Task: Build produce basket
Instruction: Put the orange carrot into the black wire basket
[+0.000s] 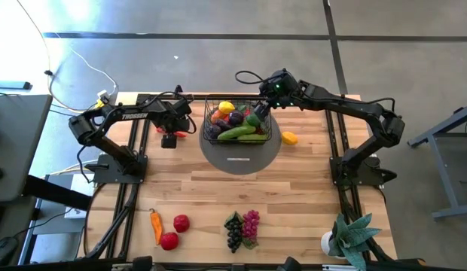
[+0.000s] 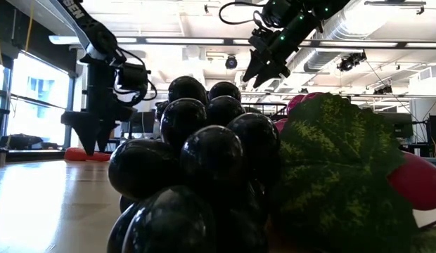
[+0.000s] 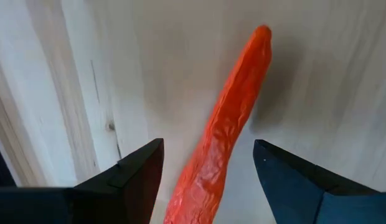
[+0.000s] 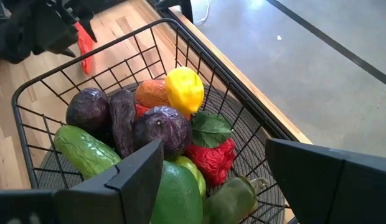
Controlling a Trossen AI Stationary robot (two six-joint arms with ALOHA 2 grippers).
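Left gripper (image 3: 205, 165) is down at the surface (image 1: 218, 196), fingers (image 3: 127, 174) apart, one on either side of a long red chili (image 3: 227, 124). The chili lies flat on the wood between them; I cannot tell whether either finger touches it. Its tip points away from my wrist.

Right gripper (image 4: 211, 180) hangs above the basket (image 4: 31, 93), fingers (image 4: 124, 177) open and holding nothing. The basket is just below and ahead of them, sitting on a grey disc (image 1: 241, 162). Inside it: a lemon (image 4: 184, 89), an orange piece beside it, purple fruits (image 4: 160, 127), a red pepper (image 4: 213, 157) with a leaf, a cucumber (image 4: 81, 149), green peppers nearest my fingers.

A second lemon (image 1: 290, 138) lies on the surface just outside the basket, on my right arm's side.

Well away from both grippers, at the near edge: orange pepper (image 1: 156, 223), two red fruits (image 1: 175, 232), dark grapes (image 1: 233, 232), purple grapes (image 1: 251, 223), potted plant (image 1: 350, 235).
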